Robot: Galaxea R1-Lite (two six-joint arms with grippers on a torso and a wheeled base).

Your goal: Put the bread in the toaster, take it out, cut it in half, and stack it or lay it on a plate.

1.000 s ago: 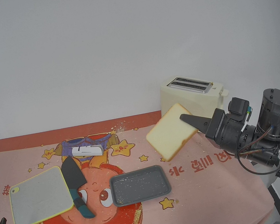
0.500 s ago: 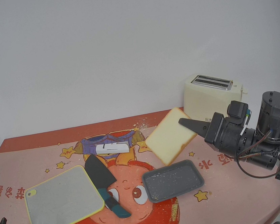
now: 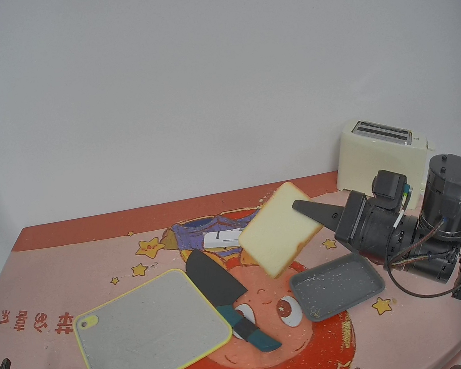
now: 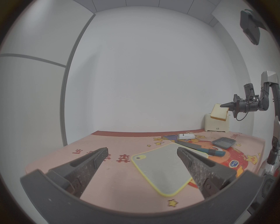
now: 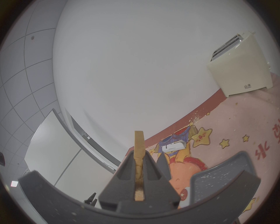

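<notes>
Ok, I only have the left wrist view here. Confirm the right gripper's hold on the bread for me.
Observer: The right gripper is shut on the bread. The right wrist view shows the slice edge-on, pinched between its two fingers.
Operator: Now check the top of the toaster.
Observer: The head view shows two slots on the toaster, both dark, with no slice sticking out.
Operator: And tell me what's in the tray.
Observer: The grey tray holds only scattered crumbs.
</notes>
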